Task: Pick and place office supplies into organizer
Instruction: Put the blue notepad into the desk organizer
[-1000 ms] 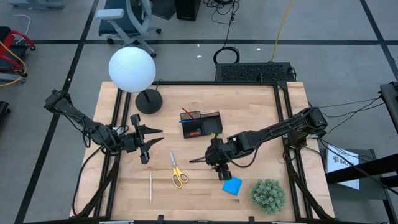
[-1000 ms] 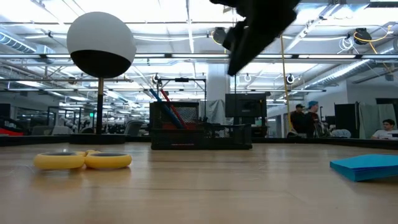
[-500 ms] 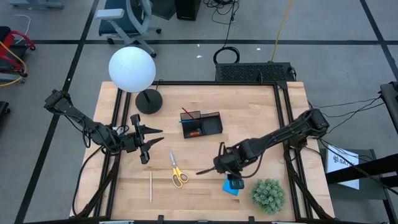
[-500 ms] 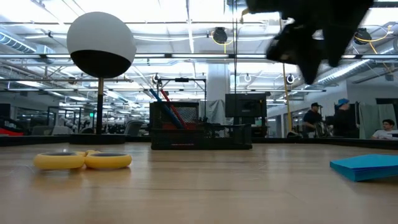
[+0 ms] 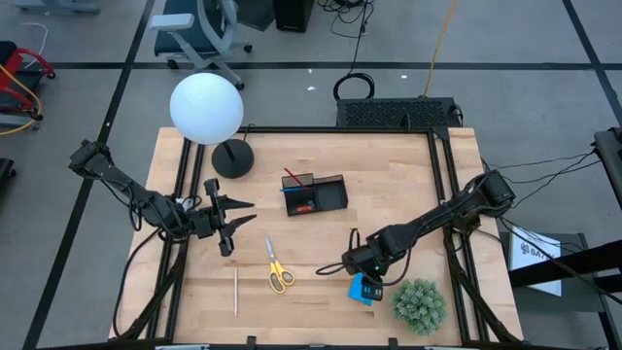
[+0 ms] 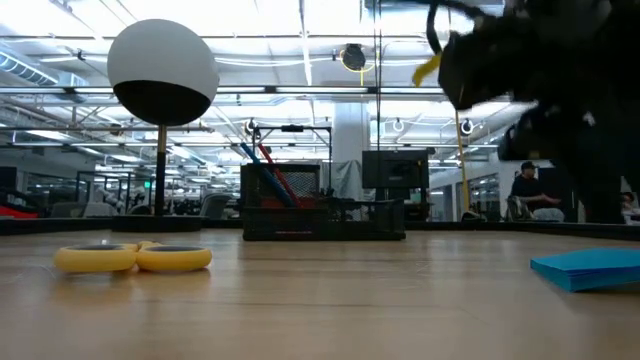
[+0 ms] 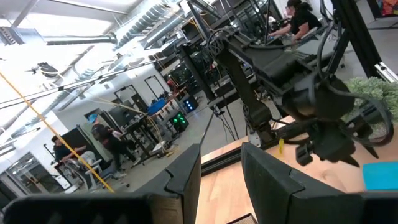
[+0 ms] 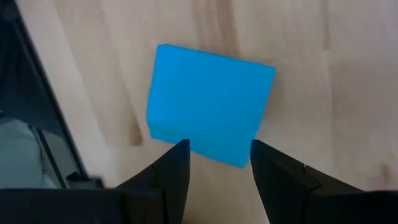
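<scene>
Blue notepad (image 8: 210, 102): it lay flat on the worktop (image 5: 311, 297), near the front edge on your right side, just beside the green spiky ball (image 5: 420, 304).
Right hand (image 8: 214, 163): you had it directly above the notepad, pointing down; its two fingers (image 8: 171, 171) stood apart, with the near edge of the notepad showing between them. They held nothing, and I could not tell if they touched the pad.
Organizer (image 5: 315, 193): the small black tray stood in the middle of the worktop, behind the notepad; a red pen and a blue pen leaned in its left compartment.
Scissors (image 5: 276, 266): the yellow-handled pair lay in front of the organizer, to the left of the right hand.
Pencil (image 5: 235, 291): the pale one lay alone near the front edge, left of the scissors.
Left hand (image 5: 240, 221): it waited over the left part of the worktop, fingers apart and empty.
Lamp (image 5: 207, 109): the white globe on its round black base stood at the back left.
</scene>
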